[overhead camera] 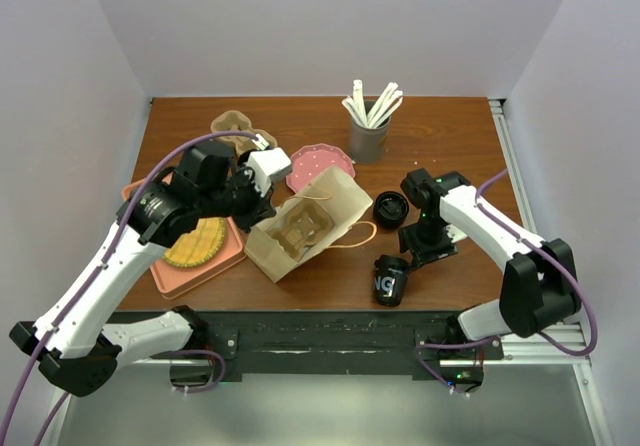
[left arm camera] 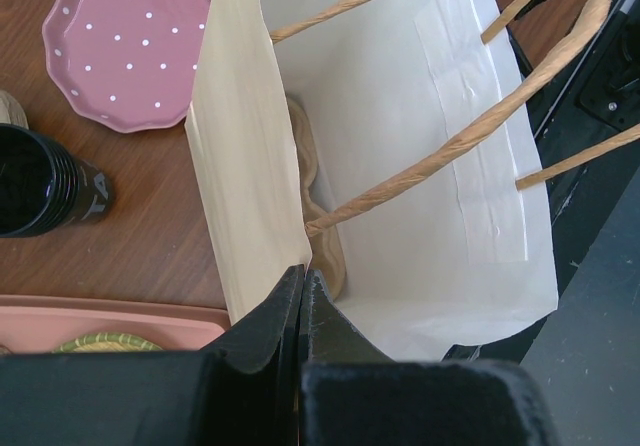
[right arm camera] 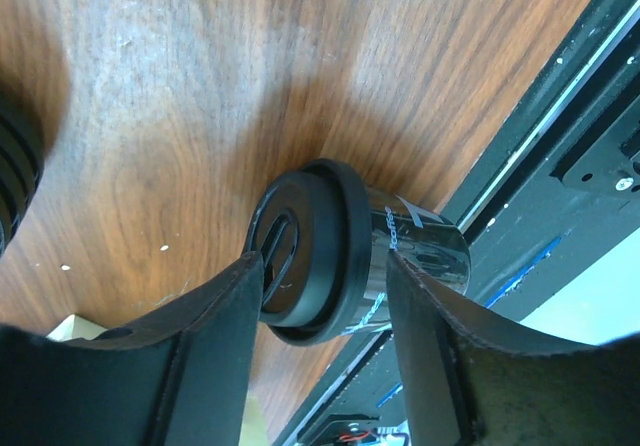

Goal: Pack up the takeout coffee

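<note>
The rim of the tan paper bag is clamped by the left jaws, while the black lidded coffee cup, lying sideways on the wooden desk, is straddled by the released right jaws.

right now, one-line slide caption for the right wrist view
Right fingers flank a lidded black coffee cup lying near the edge of the wooden table.

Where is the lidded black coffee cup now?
In the top view the cup sits at the table's front edge, right of the paper bag, with the right gripper straddling it.
</note>
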Available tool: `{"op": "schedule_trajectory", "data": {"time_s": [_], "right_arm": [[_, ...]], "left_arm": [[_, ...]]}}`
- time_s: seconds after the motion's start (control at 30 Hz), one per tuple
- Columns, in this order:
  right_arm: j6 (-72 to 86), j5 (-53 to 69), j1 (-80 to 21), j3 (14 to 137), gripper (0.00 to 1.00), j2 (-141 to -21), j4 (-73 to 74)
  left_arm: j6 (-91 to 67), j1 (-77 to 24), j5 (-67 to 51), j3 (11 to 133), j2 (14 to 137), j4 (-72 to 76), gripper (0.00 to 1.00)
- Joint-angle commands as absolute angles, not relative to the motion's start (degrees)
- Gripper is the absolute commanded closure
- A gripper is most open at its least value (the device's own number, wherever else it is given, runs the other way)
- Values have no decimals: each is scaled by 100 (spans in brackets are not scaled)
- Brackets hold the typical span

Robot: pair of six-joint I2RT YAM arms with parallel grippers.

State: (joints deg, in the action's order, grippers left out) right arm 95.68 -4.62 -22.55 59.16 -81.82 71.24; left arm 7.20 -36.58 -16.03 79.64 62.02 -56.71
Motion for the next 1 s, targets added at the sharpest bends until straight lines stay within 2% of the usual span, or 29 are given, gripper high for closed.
{"op": "schedule_trajectory", "data": {"time_s": [0.0, 0.3, 0.43, 0.63, 0.7, 0.73, 0.83, 0.93, 0.97], "right_arm": [[9686, -352, -2294, 6038, 42, -8358, 7128], [9598, -237, -2478, 6178, 39, -8674, 6900], [9624, -272, -2584, 6231, 45, -8754, 6891], [9694, -334, -2584, 6029, 70, -8561, 6680], [9642, -457, -2575, 6082, 75, -8561, 6715], [9607, -492, -2575, 6108, 83, -8561, 6697], [9449, -624, -2575, 6214, 100, -8561, 6496], [8958, -861, -2584, 6398, 100, -8622, 6101], [8330, -957, -2575, 6572, 100, -8692, 5943]], "left_arm": [[852, -3691, -1573, 8218, 6064, -5616, 100], [853, -3700, -1503, 8218, 6047, -5634, 100], [861, -3691, -1485, 8244, 6047, -5651, 100], [870, -3691, -1477, 8218, 6056, -5616, 100], [870, -3700, -1477, 8227, 6064, -5590, 100], [888, -3691, -1477, 8218, 6064, -5590, 100], [888, -3691, -1468, 8200, 6064, -5581, 100], [914, -3691, -1433, 8226, 6064, -5581, 100], [905, -3691, -1398, 8261, 6073, -5581, 100]]}}
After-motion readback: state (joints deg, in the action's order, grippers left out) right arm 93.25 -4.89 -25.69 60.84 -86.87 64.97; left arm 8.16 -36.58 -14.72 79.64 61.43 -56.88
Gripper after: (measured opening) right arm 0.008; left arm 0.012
